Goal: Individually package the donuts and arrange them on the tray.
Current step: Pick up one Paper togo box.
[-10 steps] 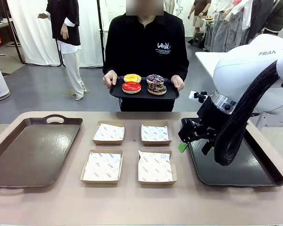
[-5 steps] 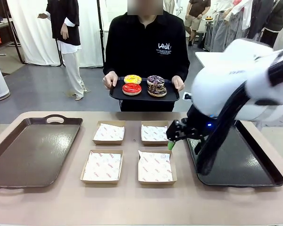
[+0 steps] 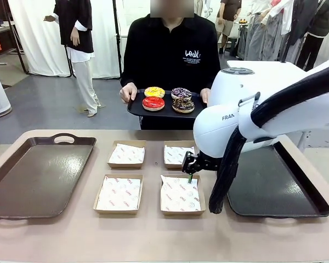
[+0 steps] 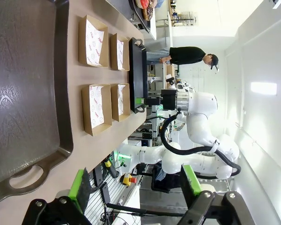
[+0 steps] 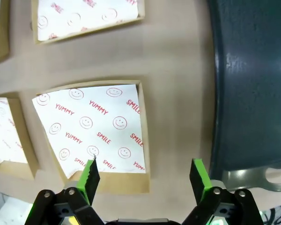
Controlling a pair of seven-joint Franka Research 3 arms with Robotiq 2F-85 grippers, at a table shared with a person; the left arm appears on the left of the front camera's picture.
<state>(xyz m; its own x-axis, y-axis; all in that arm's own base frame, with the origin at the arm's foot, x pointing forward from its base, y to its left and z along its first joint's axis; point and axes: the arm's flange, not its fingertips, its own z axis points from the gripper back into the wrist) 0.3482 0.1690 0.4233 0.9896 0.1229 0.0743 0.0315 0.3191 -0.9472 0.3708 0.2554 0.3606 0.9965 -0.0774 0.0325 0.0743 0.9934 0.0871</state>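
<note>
Four donuts rest on a black serving tray [image 3: 136, 109] held by the person at the far side: yellow [image 3: 154, 91], purple [image 3: 180, 92], red [image 3: 153, 102] and chocolate [image 3: 182, 104]. My right gripper [image 3: 189, 174] hangs open over the table between the two right-hand boxes, far from the donuts. In the right wrist view it [image 5: 144, 174] is open with nothing between its green pads, just above the right edge of a paper-lined box [image 5: 91, 126]. My left gripper [image 4: 136, 185] is open and holds nothing, off the near end of the brown tray [image 4: 28, 70].
Four paper-lined cardboard boxes lie mid-table: far left [image 3: 126, 154], far right [image 3: 175, 154], near left [image 3: 119, 193], near right [image 3: 180, 194]. A brown handled tray [image 3: 38, 172] lies at the left, a dark tray [image 3: 274, 183] at the right. My right arm's bulk covers part of the dark tray.
My right arm has swung left, from over the dark tray to above the right-hand boxes. The person and the donuts have stayed put.
</note>
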